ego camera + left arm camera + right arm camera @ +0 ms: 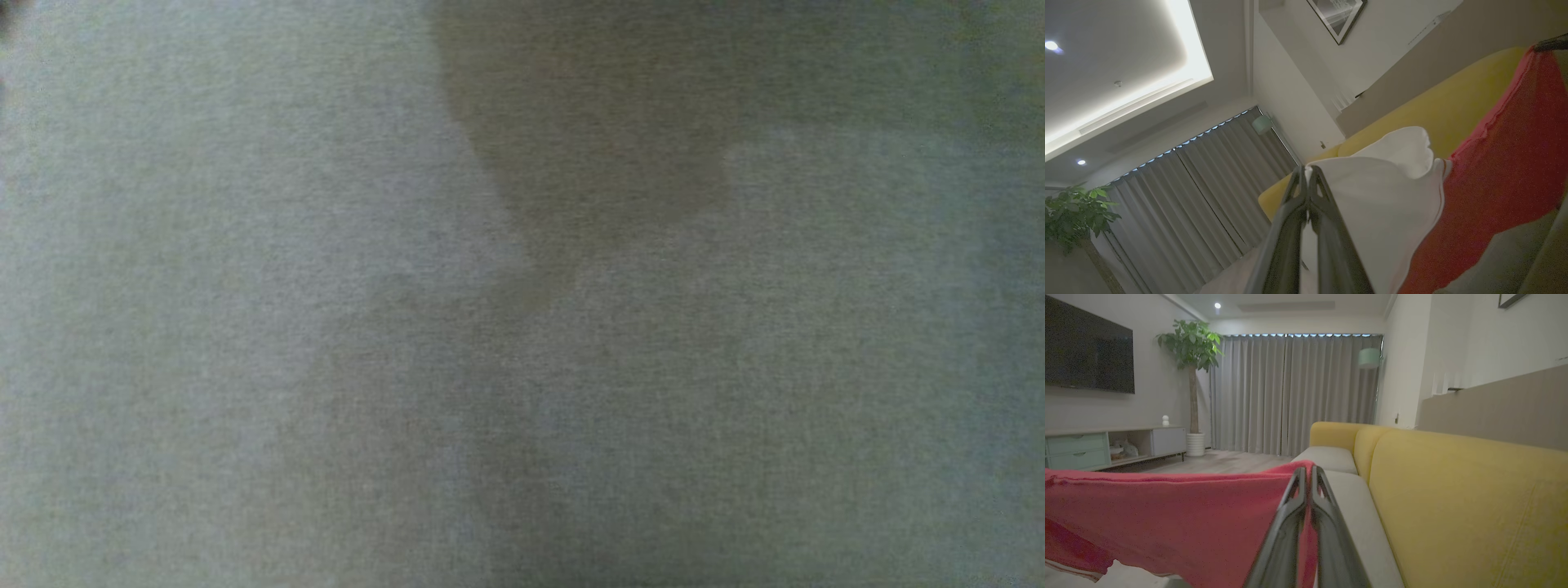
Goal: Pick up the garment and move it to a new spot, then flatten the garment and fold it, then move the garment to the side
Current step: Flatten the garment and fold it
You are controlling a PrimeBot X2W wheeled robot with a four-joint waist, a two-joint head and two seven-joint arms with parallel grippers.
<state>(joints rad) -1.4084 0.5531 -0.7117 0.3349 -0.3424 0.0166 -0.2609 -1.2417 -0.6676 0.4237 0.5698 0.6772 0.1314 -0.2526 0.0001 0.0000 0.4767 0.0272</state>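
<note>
The garment is red [1188, 522] with a white part [1392, 196]. In the right wrist view my right gripper [1307, 470] is shut on its red upper edge, and the cloth stretches away to the left, above the grey seat [1331, 457] of a yellow sofa [1453, 490]. In the left wrist view my left gripper [1307, 169] is shut on a bunched white corner, with the red cloth [1502, 163] hanging to the right in front of the yellow sofa back [1445, 102]. The head view looks closely onto grey woven fabric [245, 327] with a dark shadow [588, 131].
Behind the sofa stands a beige wall panel [1494, 408]. Across the room are a low TV cabinet [1114, 447], a wall-mounted TV [1088, 351], a potted tree [1192, 375] and grey curtains [1298, 392]. Wooden floor [1220, 461] lies between the cabinet and the sofa.
</note>
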